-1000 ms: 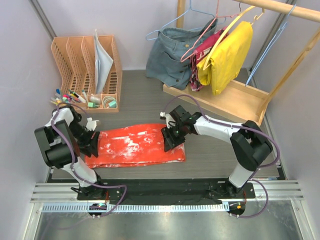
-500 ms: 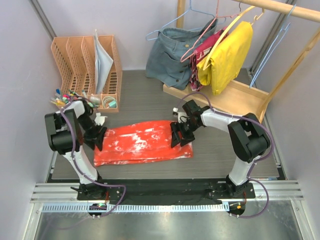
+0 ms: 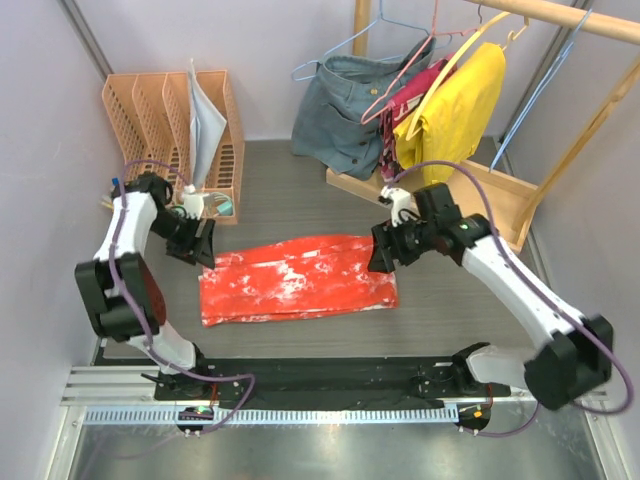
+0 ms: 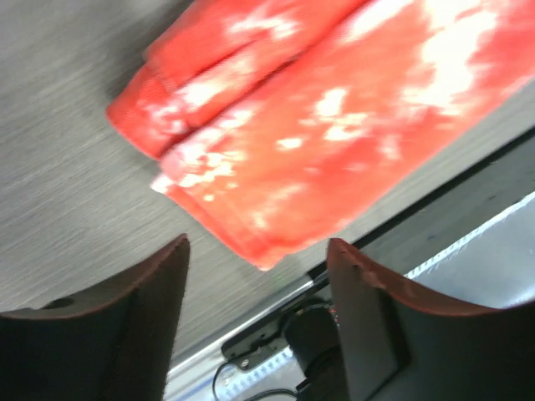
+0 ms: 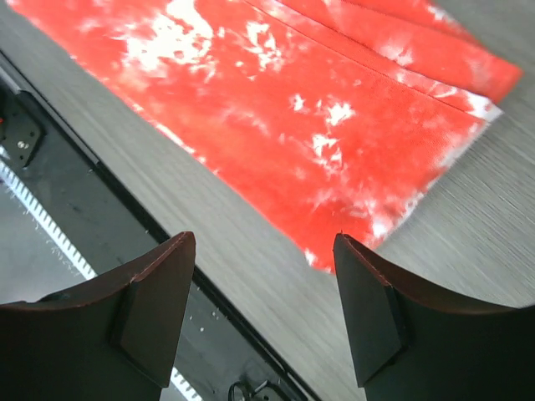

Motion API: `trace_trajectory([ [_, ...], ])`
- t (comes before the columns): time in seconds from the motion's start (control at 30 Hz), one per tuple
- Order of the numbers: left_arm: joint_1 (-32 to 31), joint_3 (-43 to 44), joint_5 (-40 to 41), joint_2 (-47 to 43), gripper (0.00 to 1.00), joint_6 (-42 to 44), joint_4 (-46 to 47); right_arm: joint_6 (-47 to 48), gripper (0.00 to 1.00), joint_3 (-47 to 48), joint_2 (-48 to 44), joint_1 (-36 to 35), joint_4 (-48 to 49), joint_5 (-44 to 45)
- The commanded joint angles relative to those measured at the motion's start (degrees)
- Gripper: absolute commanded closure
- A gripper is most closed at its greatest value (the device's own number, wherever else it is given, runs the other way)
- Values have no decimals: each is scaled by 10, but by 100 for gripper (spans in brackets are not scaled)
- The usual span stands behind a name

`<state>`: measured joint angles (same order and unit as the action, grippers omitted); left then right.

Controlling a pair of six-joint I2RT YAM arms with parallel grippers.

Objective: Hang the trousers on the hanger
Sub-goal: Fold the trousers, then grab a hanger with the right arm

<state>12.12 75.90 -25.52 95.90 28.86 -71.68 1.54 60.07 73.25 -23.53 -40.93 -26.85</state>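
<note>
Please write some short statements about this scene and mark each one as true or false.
1. The trousers lie folded flat on the table. True.
2. The left gripper is shut on the trousers. False: its jaws stand open and hold nothing.
3. The right gripper is open and empty. True.
4. The trousers hang on a hanger. False: they lie on the table, not on any hanger.
5. A yellow garment hangs from the wooden rack. True.
</note>
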Motion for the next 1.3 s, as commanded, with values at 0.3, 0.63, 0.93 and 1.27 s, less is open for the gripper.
trace_trajectory([
  [0.3, 0, 57, -210, -285, 0, -138, 102, -134, 26, 204, -178, 19, -53, 231],
  [0.63, 0, 120, -175, -313, 1, -339, 289, -218, 22, 459, -80, 122, -49, 352],
  [0.93, 1, 78, -192, -342, 0, -390, 356, -286, 26, 618, 84, 356, -109, 210],
  [1.27, -1, 54, -178, -369, 0, -373, 362, -312, 38, 572, 137, 395, 1, 91],
])
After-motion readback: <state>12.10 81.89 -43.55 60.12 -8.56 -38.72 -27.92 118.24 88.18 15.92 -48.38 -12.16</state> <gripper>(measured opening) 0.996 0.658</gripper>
